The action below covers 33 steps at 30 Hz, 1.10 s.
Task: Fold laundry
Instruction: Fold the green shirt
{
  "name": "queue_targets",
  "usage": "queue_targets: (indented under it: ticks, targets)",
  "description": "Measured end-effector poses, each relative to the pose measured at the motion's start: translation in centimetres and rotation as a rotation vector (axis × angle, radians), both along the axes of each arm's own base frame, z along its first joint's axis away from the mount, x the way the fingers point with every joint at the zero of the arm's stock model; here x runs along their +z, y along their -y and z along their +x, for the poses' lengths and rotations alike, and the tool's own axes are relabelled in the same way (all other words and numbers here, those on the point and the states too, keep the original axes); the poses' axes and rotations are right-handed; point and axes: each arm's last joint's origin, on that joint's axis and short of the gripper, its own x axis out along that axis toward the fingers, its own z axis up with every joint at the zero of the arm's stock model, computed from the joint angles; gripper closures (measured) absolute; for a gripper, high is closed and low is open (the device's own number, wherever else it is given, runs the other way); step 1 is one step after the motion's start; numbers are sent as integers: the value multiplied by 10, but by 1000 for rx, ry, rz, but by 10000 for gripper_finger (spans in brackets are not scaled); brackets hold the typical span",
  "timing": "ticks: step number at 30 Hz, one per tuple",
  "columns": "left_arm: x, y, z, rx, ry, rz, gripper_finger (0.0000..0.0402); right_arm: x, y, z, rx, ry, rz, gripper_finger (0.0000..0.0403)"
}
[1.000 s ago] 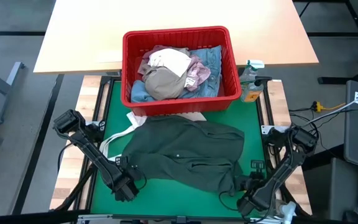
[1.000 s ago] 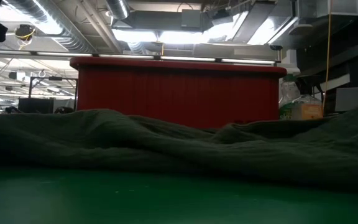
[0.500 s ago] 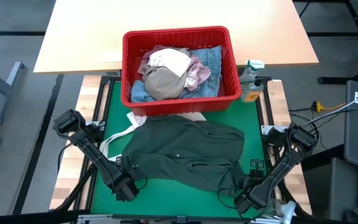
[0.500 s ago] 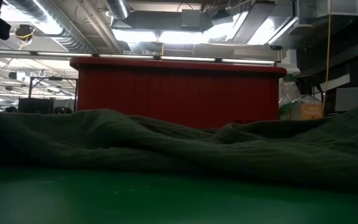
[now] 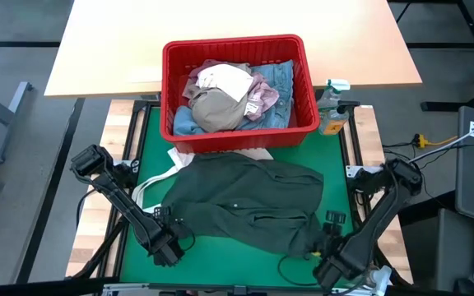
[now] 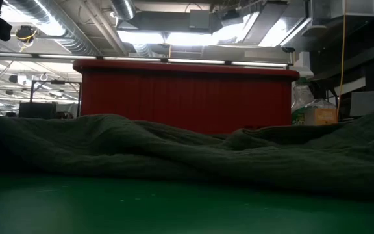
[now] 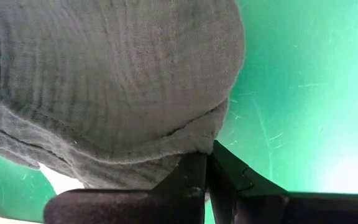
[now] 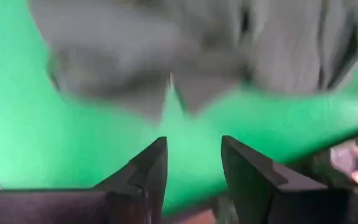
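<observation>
A dark green top lies spread on the green mat; in the low view it is a low ridge. My left gripper stands at its near left corner, shut on its edge. My right gripper hangs above the mat off the top's near right corner, open, nothing between its fingers. More laundry fills the red basket at the far side: beige trousers, a pink top and blue denim. My left gripper pinches the hem of the dark green top at its near left corner between its two shut fingertips. The fingers come from above, pointing down. The cloth spreads away from them flat over the mat; one layer or several, I cannot tell.
A white tote bag's straps stick out from under the top's left side. A spray bottle stands right of the basket. A pale wooden table lies beyond the basket. Bare mat shows along the near edge.
My right gripper has risen from the mat at the top's near right corner and its wrist has turned. The top lies as before, and my left gripper has kept still.
</observation>
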Motion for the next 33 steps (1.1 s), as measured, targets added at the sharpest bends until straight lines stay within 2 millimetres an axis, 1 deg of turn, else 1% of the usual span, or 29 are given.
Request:
queue_targets:
  ticks: [2, 4, 7, 9, 12, 15, 18, 21, 23, 25, 27, 29, 31, 33]
  targets:
    - [0, 0, 0, 0, 0, 0, 401, 2, -1, 3, -65, 100, 8, 251]
    - [0, 0, 0, 0, 0, 1, 401, 0, -3, 7, -128, 142, 40, 251]
    - [0, 0, 0, -2, 2, 2, 401, -8, -5, 11, -186, 149, 108, 251]
    - [0, 0, 0, -2, 2, 2, 401, -13, -7, 12, -188, 150, 131, 251]
    - [0, 0, 0, -2, 2, 3, 401, -14, -7, 11, -178, 140, 147, 251]
    - [0, 0, 0, -3, 2, 3, 401, -4, -5, 3, -142, 143, 157, 251]
    - [0, 0, 0, -2, 2, 3, 401, 18, 7, -10, -120, 192, 141, 251]
    - [0, 0, 0, -2, 2, 2, 401, 37, 24, -29, -113, 301, 122, 251]
    - [0, 0, 0, -2, 2, 3, 401, 40, 38, -43, -160, 409, 135, 251]
    - [0, 0, 0, -3, 2, 2, 401, 32, 51, -57, -267, 489, 205, 251]
    - [0, 0, 0, -2, 2, 2, 401, 14, 60, -66, -405, 538, 327, 251]
    - [0, 0, 0, -2, 2, 2, 401, -6, 63, -70, -510, 597, 498, 251]
    - [0, 0, 0, -2, 2, 3, 401, -21, 61, -68, -546, 667, 667, 251]
    - [0, 0, 0, -2, 2, 2, 401, -31, 58, -66, -517, 716, 790, 251]
